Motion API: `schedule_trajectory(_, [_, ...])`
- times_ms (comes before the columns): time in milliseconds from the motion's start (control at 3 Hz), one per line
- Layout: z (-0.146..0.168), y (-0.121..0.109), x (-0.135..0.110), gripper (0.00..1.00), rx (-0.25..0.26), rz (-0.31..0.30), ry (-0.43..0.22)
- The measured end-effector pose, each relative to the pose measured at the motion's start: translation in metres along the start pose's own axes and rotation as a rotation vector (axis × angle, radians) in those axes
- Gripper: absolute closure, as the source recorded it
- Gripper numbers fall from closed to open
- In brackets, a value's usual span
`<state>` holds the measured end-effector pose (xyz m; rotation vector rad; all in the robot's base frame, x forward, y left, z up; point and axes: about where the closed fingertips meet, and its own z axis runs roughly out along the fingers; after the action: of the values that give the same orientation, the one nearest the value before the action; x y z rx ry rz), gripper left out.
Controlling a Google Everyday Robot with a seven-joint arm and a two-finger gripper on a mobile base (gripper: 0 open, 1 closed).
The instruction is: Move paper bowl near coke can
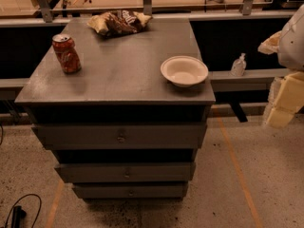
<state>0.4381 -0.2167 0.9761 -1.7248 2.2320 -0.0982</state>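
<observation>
The paper bowl [184, 71] is off-white and shallow. It sits upright near the right front corner of the grey cabinet top [123, 65]. The coke can [66, 54] is red with a silver top and stands upright near the left edge of the same top, well apart from the bowl. My gripper [284, 99] is at the far right edge of the view, off the cabinet, to the right of the bowl and higher than it. It is partly cut off by the frame edge and holds nothing that I can see.
A brown and yellow snack bag [119, 23] lies at the back of the cabinet top. A small clear pump bottle [238, 65] stands on a ledge behind the cabinet's right side. The cabinet has several drawers below. A black cable [19, 212] lies on the floor at lower left.
</observation>
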Motion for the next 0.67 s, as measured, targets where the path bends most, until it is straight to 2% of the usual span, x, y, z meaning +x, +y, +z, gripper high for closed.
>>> schedule_trajectory(333, [0.000,0.000,0.000,0.00,0.000,0.000,0.000])
schedule_trajectory(667, [0.012,-0.017,0.000,0.00,0.009,0.034,-0.087])
